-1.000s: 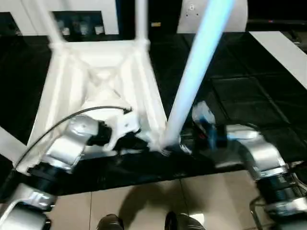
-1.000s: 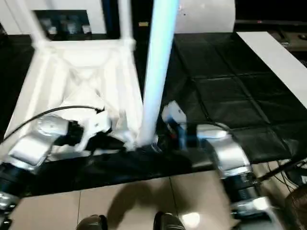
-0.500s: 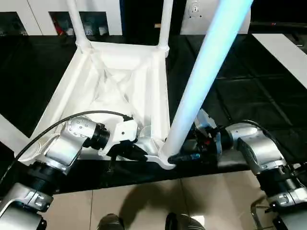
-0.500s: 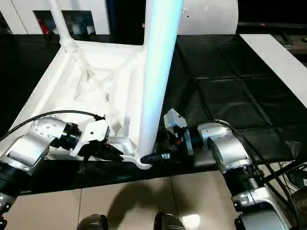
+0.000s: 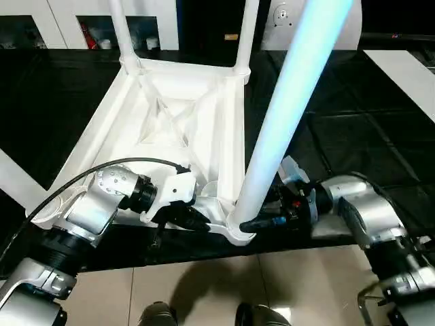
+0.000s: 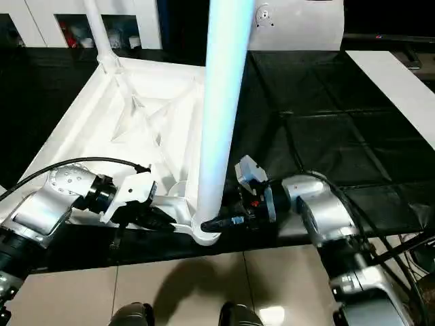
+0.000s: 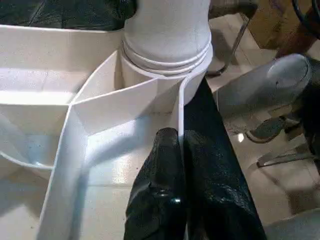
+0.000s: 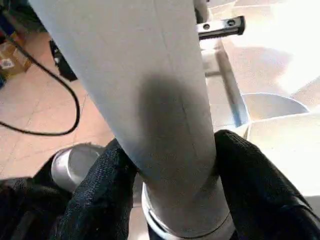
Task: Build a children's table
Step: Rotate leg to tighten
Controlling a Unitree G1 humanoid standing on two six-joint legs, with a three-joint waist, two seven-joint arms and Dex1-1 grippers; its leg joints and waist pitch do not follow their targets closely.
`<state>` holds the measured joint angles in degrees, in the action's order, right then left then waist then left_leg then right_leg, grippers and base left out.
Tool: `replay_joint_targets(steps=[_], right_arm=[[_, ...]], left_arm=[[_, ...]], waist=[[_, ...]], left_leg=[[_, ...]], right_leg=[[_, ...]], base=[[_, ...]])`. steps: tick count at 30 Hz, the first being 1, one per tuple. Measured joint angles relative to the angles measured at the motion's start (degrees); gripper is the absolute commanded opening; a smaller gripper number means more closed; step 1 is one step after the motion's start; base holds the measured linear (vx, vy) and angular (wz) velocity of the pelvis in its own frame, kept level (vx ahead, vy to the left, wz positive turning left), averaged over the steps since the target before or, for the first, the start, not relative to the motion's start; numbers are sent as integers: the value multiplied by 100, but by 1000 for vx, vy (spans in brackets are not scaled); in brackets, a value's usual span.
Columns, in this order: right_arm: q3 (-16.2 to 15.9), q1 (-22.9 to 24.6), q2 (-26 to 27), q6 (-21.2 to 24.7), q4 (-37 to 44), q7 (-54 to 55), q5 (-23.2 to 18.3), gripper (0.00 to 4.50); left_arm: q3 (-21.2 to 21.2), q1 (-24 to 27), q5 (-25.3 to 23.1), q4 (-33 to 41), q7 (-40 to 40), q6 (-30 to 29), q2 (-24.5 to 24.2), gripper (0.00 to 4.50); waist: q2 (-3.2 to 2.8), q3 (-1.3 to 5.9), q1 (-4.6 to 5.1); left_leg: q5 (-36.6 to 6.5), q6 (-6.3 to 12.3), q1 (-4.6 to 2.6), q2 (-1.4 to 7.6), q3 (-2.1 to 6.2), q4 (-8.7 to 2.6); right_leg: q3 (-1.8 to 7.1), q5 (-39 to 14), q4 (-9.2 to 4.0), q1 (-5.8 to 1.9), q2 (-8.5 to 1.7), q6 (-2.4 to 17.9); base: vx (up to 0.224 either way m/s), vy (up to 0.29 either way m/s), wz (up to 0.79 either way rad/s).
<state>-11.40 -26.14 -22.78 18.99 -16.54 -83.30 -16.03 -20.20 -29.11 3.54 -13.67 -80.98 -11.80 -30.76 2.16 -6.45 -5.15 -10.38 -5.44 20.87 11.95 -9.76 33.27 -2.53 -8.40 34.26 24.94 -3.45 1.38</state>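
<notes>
Both grippers on the table (image 5: 170,129) — upside down on the counter (image 5: 353,136).
Your right gripper (image 8: 170,165) has its jaws clamped on the near leg (image 5: 285,115); your left gripper (image 7: 182,195) — jaws clamped on a rib.

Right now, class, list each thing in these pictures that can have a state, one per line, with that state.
Table top: upside down, ribbed underside up.
Near leg: upright in the near corner socket.
Two far legs: standing in the far corner sockets.
Left pincer: shut on the table top's rim wall.
Right pincer: shut on the near leg, just above its base.
</notes>
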Motion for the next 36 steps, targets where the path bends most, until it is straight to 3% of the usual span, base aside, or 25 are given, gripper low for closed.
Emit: replay_joint_targets(steps=[4,8,10,16,20,21,28,33,36], right_arm=[[317,199,371,502,307,1159,42,211],[784,204,1125,854,443,2873,328,211],[975,163,1491,974,477,3637,504,211],[1391,-60,2490,1117,461,5913,947,211],[1530,-93,2812,1154,535,6653,1174,211],[1531,-87,2817,1154,555,6666,1206,265],[1472,155,2829,1079,848,6574,1167,323],[1080,310,2200,648,830,5650,1094,367],[935,364,1707,488,801,4769,956,392]], left_arm=[[269,37,-121,27,588,-622,193,0],[500,14,-298,43,1556,-1240,617,0],[589,4,-366,66,2027,-1508,894,0],[866,-119,-616,46,3479,-2210,1852,0],[909,-221,-663,-34,3994,-2420,2231,0],[909,-225,-663,-34,4010,-2422,2246,0],[791,-225,-657,73,3855,-2407,2112,0],[647,-172,-547,217,3396,-2179,1671,0],[600,-110,-492,268,3046,-1909,1370,0]], waist=[[-2,1,97],[9,7,397],[16,11,502],[19,12,625],[21,13,617],[21,13,606],[21,13,528],[21,12,532],[20,12,483]], left_leg=[[7,-10,-5,0,-2,24],[15,-24,-36,-6,27,30],[15,-24,-42,-7,36,28],[15,-23,-44,-9,67,24],[4,-8,-39,-22,66,20],[0,-3,-39,-25,65,18],[0,-2,-46,-29,25,-44],[-3,-6,-44,-20,19,-80],[-4,-7,-44,-11,21,-106]], right_leg=[[7,-14,24,-9,1,-28],[1,-19,4,-8,2,-36],[-14,-19,-23,-6,4,-37],[-69,-20,-128,-4,3,-37],[-33,-18,-132,-5,-4,-35],[-25,-18,-130,-5,-2,-35],[-11,22,-118,-2,7,-36],[-19,50,-116,16,15,-30],[-29,75,-115,23,23,6]], base=[[0,0,0],[0,0,0],[-17,8,-9],[0,0,0],[0,0,0],[0,0,0],[0,0,0],[0,0,0],[0,0,0]])
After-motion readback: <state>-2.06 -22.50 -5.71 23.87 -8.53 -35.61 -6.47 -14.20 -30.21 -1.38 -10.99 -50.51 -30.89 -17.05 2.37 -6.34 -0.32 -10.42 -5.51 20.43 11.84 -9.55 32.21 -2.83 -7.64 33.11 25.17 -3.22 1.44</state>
